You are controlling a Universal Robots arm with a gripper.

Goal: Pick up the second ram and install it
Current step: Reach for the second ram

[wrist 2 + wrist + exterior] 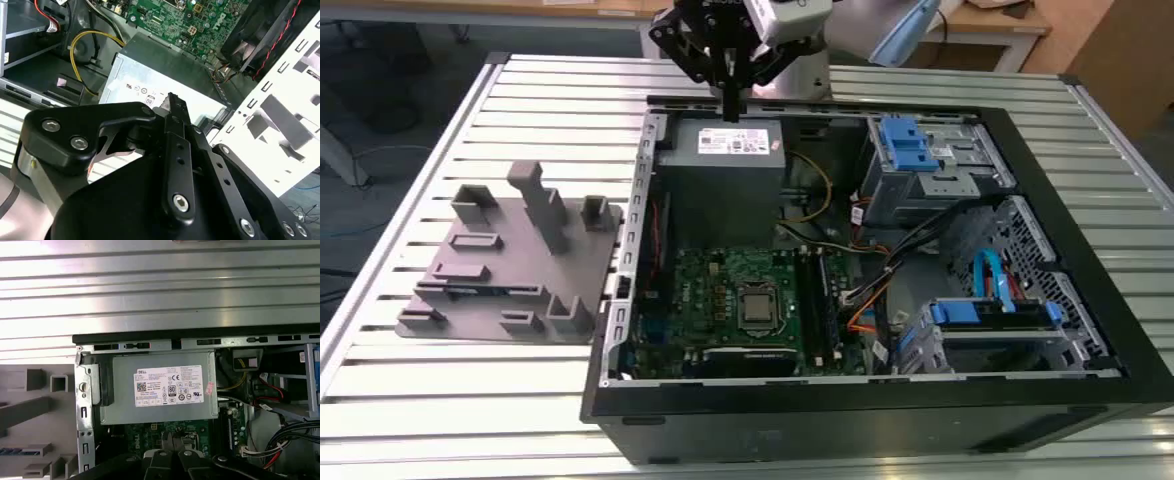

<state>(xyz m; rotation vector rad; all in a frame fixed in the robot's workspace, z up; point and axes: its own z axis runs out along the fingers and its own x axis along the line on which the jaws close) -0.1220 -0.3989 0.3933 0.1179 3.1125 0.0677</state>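
End effector linkage foremost, clenched, empty. Bench carries open PC case; end effector hangs over its power supply. Grey fixture plate beside case holds second ram, well apart. Risk, judged: thin board skews or slips if pinched off-centre.

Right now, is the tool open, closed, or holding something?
Tool: closed, nothing seen between its tips, hovering above the power supply.
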